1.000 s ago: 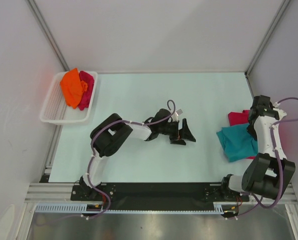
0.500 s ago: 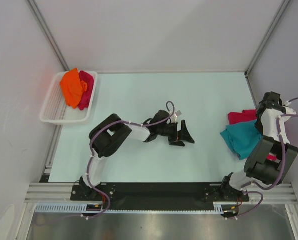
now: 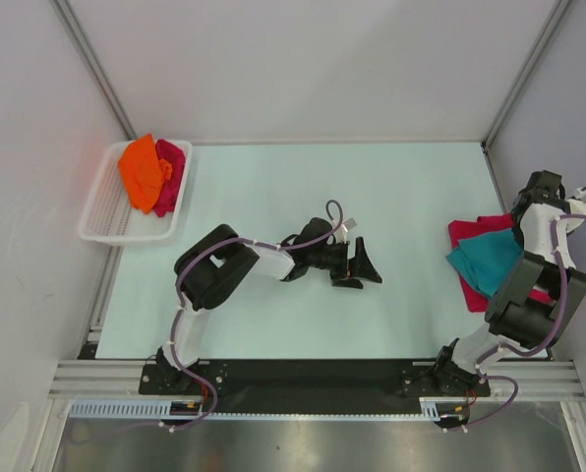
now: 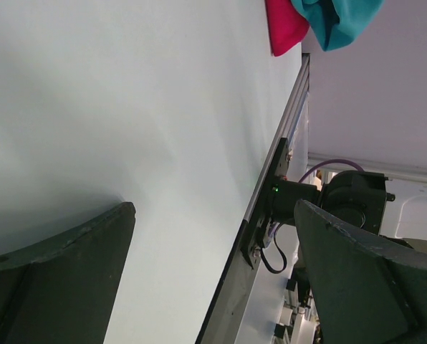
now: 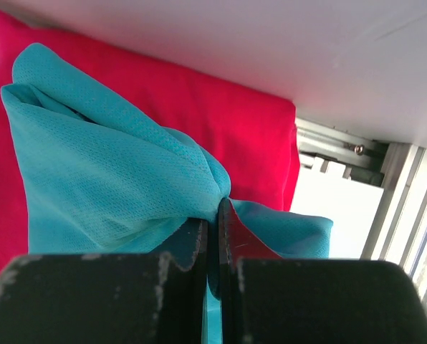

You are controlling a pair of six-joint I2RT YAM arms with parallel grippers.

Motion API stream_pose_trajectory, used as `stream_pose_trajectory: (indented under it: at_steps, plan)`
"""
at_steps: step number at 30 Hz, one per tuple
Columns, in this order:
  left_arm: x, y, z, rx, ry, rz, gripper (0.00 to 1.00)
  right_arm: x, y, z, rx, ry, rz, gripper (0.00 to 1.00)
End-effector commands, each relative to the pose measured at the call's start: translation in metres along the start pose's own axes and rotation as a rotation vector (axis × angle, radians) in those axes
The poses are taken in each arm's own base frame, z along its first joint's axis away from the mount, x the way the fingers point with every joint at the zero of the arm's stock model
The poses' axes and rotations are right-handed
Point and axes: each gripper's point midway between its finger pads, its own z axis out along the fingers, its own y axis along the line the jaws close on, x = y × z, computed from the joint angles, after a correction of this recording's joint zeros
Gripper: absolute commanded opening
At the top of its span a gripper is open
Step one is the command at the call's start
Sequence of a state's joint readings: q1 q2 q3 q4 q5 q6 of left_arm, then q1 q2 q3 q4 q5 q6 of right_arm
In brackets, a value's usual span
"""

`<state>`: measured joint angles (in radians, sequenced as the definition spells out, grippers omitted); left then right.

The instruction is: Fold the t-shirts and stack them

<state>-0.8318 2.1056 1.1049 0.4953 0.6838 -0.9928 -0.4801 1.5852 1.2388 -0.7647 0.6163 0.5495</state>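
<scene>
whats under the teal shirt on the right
A crimson-pink t-shirt lies under the teal t-shirt, showing along its far, left and near edges. The rest of it is covered by the teal cloth and the right arm.

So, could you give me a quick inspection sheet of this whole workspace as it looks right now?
Surface: pale table, no stains seen.
Job's things: teal shirt bunched on a pink shirt at the right edge; orange shirt and second pink shirt in the white basket, far left.
Clutter: nothing seen.
Grippers: left fingers open, empty, over mid-table; right fingers shut on the teal shirt.
Cables: purple cables along both arms.
Surroundings: white walls, metal frame.
</scene>
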Motion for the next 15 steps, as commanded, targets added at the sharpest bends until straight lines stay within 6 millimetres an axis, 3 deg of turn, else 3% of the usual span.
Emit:
stream_pose_trajectory:
  at_steps: [1,7,13,15]
  plan:
    - [-0.003,-0.011,-0.007,0.011,-0.026,0.048,1.00,-0.038,-0.006,-0.002,0.041,-0.110,0.098,0.00]
    - [-0.002,-0.009,-0.007,0.013,-0.022,0.043,1.00,-0.033,-0.015,0.001,0.061,-0.124,0.098,0.00]
    - [-0.004,-0.006,-0.010,0.013,-0.028,0.040,0.99,-0.026,-0.011,0.004,0.056,-0.096,0.070,0.00]
    - [-0.003,-0.006,-0.011,0.016,-0.028,0.040,1.00,-0.026,-0.007,0.002,0.051,-0.090,0.059,0.16]
